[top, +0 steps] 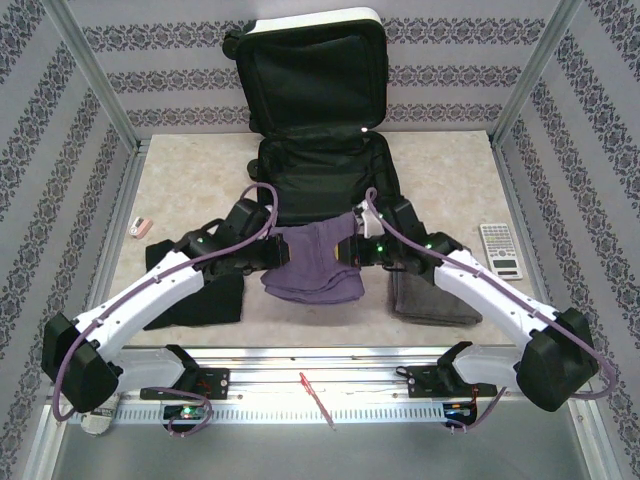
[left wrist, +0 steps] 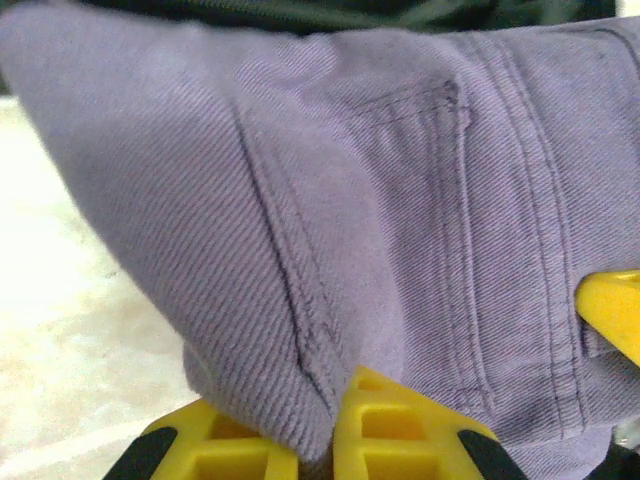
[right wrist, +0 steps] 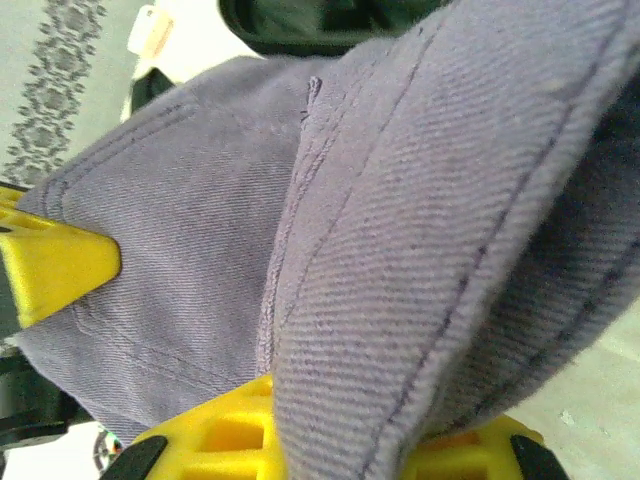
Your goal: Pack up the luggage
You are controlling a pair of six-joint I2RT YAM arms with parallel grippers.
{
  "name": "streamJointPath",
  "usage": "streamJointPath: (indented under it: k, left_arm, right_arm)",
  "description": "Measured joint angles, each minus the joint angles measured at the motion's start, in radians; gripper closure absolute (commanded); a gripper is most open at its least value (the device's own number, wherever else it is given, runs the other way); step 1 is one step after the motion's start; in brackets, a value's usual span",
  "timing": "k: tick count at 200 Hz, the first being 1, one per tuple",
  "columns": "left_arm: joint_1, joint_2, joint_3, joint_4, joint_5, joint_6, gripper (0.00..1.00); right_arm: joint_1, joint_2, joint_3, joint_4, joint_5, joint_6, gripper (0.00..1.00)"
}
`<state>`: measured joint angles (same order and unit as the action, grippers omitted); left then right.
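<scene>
My left pincer (top: 268,252) and right pincer (top: 352,250) each clamp the folded lilac denim garment (top: 312,268) by the near edge of the open white hard-shell suitcase (top: 320,175), far-middle on the counter (top: 450,190). I fear the sagging cloth could snag that rim.

2 arms extended forward; left hand (top: 264,250), right hand (top: 352,250) clamped.

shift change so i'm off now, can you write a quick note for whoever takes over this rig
Left gripper: shut on the purple trousers.
Right gripper: shut on the same trousers, opposite side.
Trousers: folded, just in front of the open suitcase, not yet inside.
Black garment and grey garment: folded on the table under the arms.
Left: trousers in, then probably those two.
</scene>
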<state>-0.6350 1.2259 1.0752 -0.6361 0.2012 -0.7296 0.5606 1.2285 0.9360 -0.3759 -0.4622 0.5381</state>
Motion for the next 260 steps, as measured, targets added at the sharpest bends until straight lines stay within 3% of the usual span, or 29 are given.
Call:
streamJointPath:
  k: [70, 142, 231, 235, 241, 252, 260]
  left_arm:
    - [0.014, 0.134, 0.337, -0.072, -0.086, 0.107, 1.0]
    - [0.098, 0.47, 0.583, 0.023, -0.127, 0.219, 1.0]
    - [0.228, 0.784, 0.789, 0.144, -0.039, 0.262, 0.99]
    - [0.233, 0.793, 0.792, 0.148, -0.033, 0.262, 0.97]
    - [0.243, 0.806, 0.797, 0.157, -0.024, 0.262, 0.92]
    - [0.258, 0.824, 0.8, 0.17, -0.011, 0.26, 0.62]
    - [0.267, 0.838, 0.802, 0.178, -0.006, 0.258, 0.49]
  right_arm:
    - [-0.134, 0.055, 0.286, -0.1, -0.066, -0.068, 1.0]
    - [-0.254, 0.404, 0.559, -0.076, -0.113, -0.097, 1.0]
    - [-0.356, 0.764, 0.842, -0.067, -0.154, -0.126, 1.0]
    - [-0.358, 0.78, 0.854, -0.068, -0.157, -0.127, 1.0]
    - [-0.362, 0.803, 0.875, -0.069, -0.159, -0.128, 0.9]
    - [-0.362, 0.846, 0.916, -0.078, -0.16, -0.134, 0.7]
    - [-0.363, 0.881, 0.947, -0.089, -0.156, -0.147, 0.63]
